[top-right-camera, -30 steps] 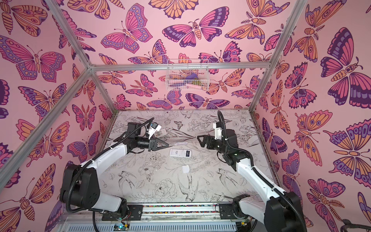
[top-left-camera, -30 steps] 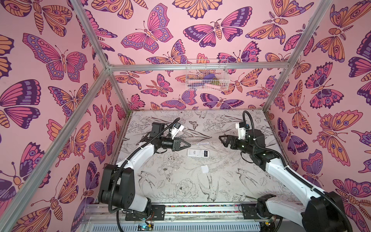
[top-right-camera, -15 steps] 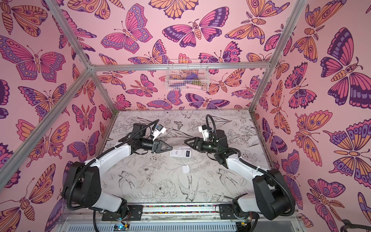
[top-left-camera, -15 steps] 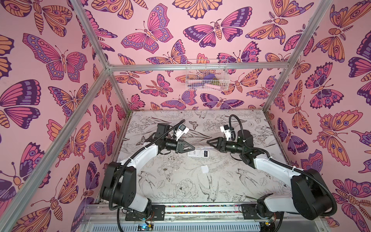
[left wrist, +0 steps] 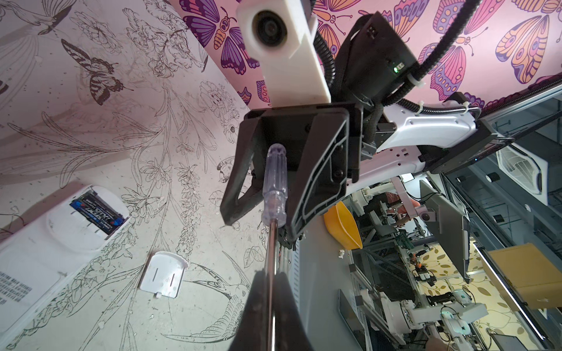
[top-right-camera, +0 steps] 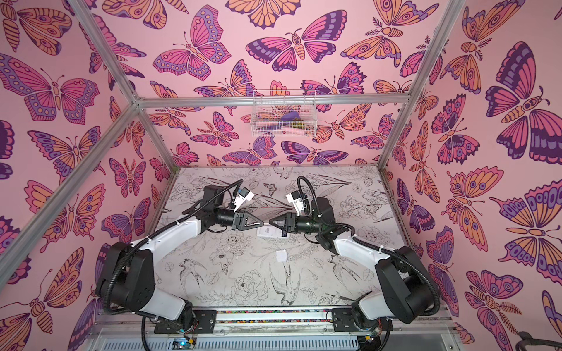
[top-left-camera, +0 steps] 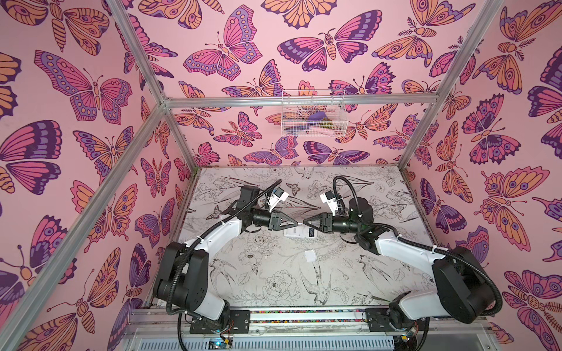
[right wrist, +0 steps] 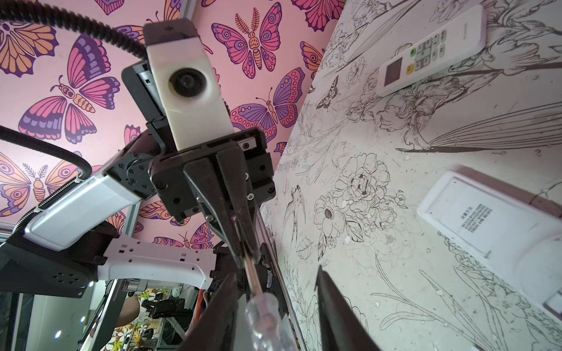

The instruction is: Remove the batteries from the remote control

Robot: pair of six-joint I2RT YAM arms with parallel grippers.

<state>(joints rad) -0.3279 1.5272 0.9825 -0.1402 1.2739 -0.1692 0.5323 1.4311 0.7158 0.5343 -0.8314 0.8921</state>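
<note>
Pink butterfly-print walls box in a desk papered with line-drawn flowers and birds. Above its middle both arms reach inward, wrists level, claws pointing tip to tip. The left claw is clamped tight on the thin shaft of a clear-handled metal screwdriver. The tool's long axis runs 9 to 3 o'clock in both top views, handle toward the right claw. That claw stands half-wide around the handle, with a gap on either side in both wrist views, so it grips nothing yet. Just at 6 o'clock of the meeting tips, down on the desk, lies a white rectangular remote control, face down and also lying 9 to 3. Its small white cover plate sits apart, farther toward 6 o'clock. One black cylindrical battery shows in the open bay at the remote's 3 o'clock end, seemingly crosswise; I can see no others. The right arm is nearer that bay, so the tool likely passes to it for prying.
</note>
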